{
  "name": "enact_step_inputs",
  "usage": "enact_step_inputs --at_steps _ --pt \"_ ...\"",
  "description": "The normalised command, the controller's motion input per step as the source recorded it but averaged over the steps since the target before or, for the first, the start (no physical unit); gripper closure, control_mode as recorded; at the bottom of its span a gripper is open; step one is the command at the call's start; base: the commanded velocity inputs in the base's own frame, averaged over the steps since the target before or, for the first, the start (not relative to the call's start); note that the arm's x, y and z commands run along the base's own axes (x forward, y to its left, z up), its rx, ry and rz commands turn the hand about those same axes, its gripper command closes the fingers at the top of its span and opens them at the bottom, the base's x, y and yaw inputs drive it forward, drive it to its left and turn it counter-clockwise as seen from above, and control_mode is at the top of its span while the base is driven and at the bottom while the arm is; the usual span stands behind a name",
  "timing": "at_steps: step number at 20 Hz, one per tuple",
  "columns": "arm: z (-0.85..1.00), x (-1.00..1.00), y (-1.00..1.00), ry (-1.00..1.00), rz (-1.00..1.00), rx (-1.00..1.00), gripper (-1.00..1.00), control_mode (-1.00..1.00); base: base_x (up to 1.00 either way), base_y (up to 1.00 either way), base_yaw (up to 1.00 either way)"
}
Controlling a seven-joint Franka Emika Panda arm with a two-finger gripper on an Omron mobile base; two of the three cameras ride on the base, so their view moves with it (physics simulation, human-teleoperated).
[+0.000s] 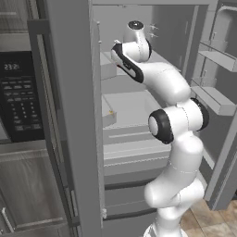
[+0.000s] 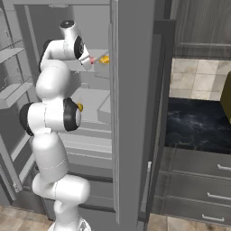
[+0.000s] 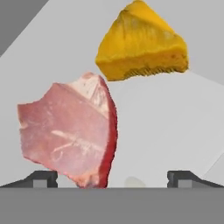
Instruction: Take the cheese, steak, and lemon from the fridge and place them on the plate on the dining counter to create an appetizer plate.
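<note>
The steak (image 3: 70, 131) is a thin, flat slab, probably light, limp and slick, so its thick red edge looks the best place to pinch. It lies on a pale shelf (image 3: 175, 127) in the fridge (image 1: 74, 115), just ahead of the tool (image 3: 113, 178) and left of centre. The tool's jaws stand wide apart, holding nothing. The cheese (image 3: 142, 43) sits just beyond, perhaps touching the steak.
</note>
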Motion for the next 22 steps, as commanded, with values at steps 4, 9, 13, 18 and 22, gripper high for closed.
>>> enact_step_inputs --at_steps 4,9,13,18,22 --pt "-0.08 0.39 0.06 0.02 -0.05 0.0 -1.0 -1.0 0.0 0.0 0.0" --pt "-0.13 0.38 0.08 0.02 -0.05 0.0 -1.0 -1.0 0.0 0.0 0.0" --pt "-0.23 0.35 0.07 0.01 -0.05 0.0 -1.0 -1.0 0.0 0.0 0.0" --pt "-0.29 0.34 0.05 0.05 -0.05 0.0 1.0 -1.0 0.0 0.0 0.0" --pt "-0.27 0.23 0.0 0.03 -0.04 0.0 1.0 -1.0 0.0 0.0 0.0"
